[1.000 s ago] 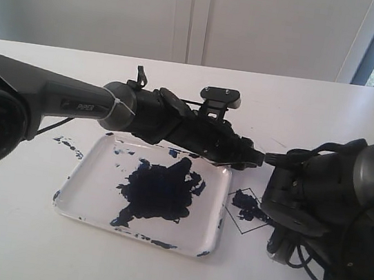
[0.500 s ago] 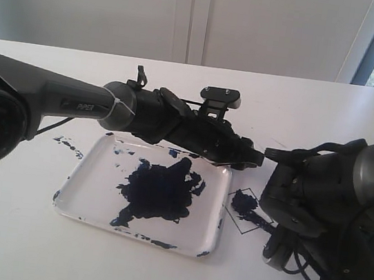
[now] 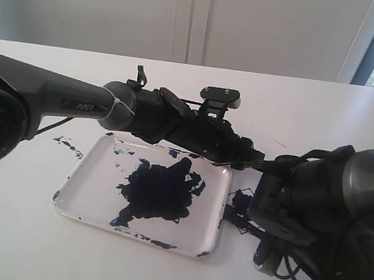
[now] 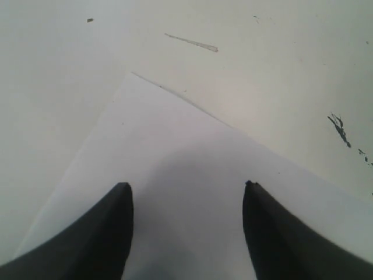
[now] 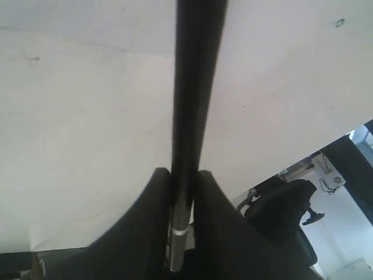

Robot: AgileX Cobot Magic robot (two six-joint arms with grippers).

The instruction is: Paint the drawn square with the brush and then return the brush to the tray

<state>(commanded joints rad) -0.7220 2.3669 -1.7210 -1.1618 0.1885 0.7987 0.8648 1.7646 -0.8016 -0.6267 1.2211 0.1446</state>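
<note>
White tabletop (image 3: 6,240) in the exterior view. A shallow, glossy clear-white tray (image 3: 86,185) sits left of centre, and a big dark navy paint blotch (image 3: 159,192) fills its middle. Smaller chips of paint dot its rim.

Just beside the tray's right edge lies the drawn square (image 3: 239,204). It is a thin black outline on a white paper sheet (image 4: 175,163), and its inside is smeared navy. Your right arm (image 3: 325,201), a bulky dark shape, covers the square's right part.

Your left arm (image 3: 74,100) stretches in from the left, over the tray's far edge, and ends near the square. In the left wrist view, your left fingers (image 4: 111,233) stand well apart with nothing between them. They are above the paper sheet. A few dark paint specks (image 4: 339,125) mark the tabletop past the sheet.

In the right wrist view, your right fingers (image 5: 218,233) are clamped on the brush (image 5: 189,105). Its long black handle runs straight out from between them, and a silver band shows on it low in the grip.

The brush is off the tray, held in that grip over by the square. Its bristle end shows in the exterior view at the square, left of the right arm, but whether it touches the paper cannot be told.
</note>
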